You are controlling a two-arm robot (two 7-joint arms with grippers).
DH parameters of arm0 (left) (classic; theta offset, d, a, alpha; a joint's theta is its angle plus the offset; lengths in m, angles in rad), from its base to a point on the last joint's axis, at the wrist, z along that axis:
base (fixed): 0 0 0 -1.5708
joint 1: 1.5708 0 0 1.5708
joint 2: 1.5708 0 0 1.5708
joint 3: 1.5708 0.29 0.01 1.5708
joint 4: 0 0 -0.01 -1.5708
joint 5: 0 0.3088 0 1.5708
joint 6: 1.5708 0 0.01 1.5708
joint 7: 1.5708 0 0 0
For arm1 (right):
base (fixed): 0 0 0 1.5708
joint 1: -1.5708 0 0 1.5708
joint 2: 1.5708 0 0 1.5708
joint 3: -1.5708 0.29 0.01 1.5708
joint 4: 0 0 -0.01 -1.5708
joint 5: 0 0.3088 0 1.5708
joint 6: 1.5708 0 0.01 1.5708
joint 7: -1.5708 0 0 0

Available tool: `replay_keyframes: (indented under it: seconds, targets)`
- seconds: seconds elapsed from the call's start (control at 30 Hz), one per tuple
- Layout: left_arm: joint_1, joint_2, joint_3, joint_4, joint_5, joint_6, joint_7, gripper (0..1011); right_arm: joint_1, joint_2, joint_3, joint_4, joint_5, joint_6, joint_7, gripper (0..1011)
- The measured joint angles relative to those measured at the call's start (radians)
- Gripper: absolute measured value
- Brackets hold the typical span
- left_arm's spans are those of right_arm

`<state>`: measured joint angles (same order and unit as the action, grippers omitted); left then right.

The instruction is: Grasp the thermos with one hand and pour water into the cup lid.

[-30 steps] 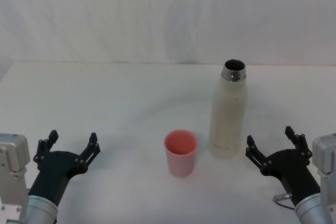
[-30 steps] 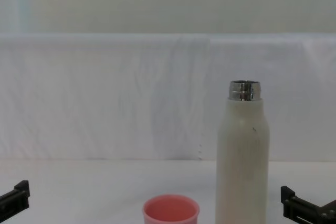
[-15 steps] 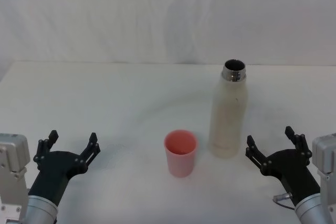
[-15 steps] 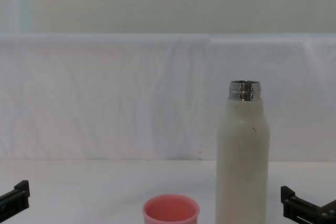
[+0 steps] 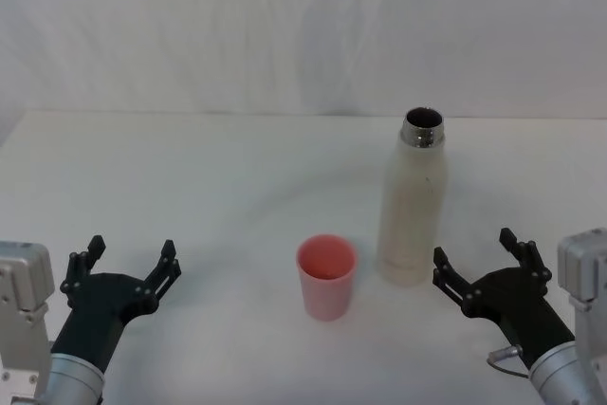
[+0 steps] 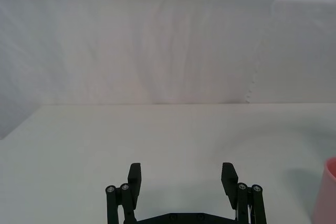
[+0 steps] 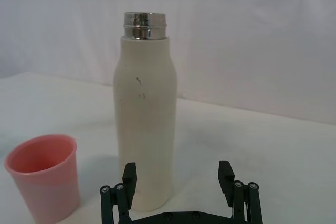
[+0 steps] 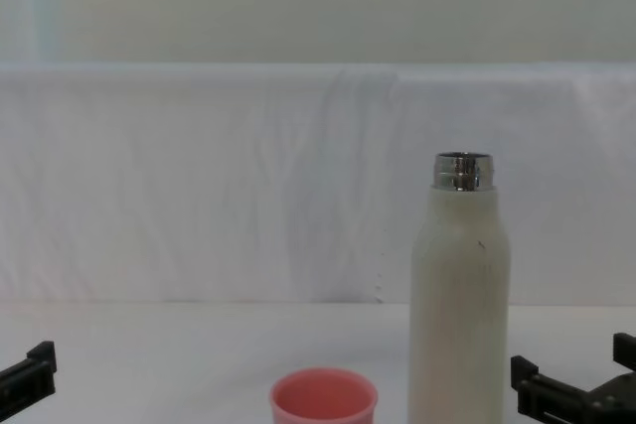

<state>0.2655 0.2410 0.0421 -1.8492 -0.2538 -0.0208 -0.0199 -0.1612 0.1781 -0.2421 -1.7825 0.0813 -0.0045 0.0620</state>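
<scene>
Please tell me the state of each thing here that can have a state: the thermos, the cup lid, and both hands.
thermos: upright on the table, cap off, steel neck open, not held.
cup lid: upright, mouth up, to the left of the thermos, apart from it.
right hand: open, near the thermos base, not touching it.
left hand: open, holding nothing, at the near left of the table.

Lab-like test setup: a white-draped table (image 5: 190, 187) before a white cloth backdrop (image 5: 285, 26).
</scene>
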Motion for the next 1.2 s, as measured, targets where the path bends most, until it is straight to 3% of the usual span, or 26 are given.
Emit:
replay_keyframes:
  seconds: [0.2,0.57,1.2]
  targets:
    - [0.0,0.0,0.0,0.0,0.0,0.0,0.0,1001,0.012,0.004,0.019,-0.015,0.028,0.053,0.068,1000]
    - [0.0,0.0,0.0,0.0,0.0,0.0,0.0,1001,0.049,0.031,0.036,-0.017,0.098,0.103,0.153,1000]
    - [0.0,0.0,0.0,0.0,0.0,0.0,0.0,1001,0.156,0.064,-0.009,0.056,0.147,0.138,0.201,1000]
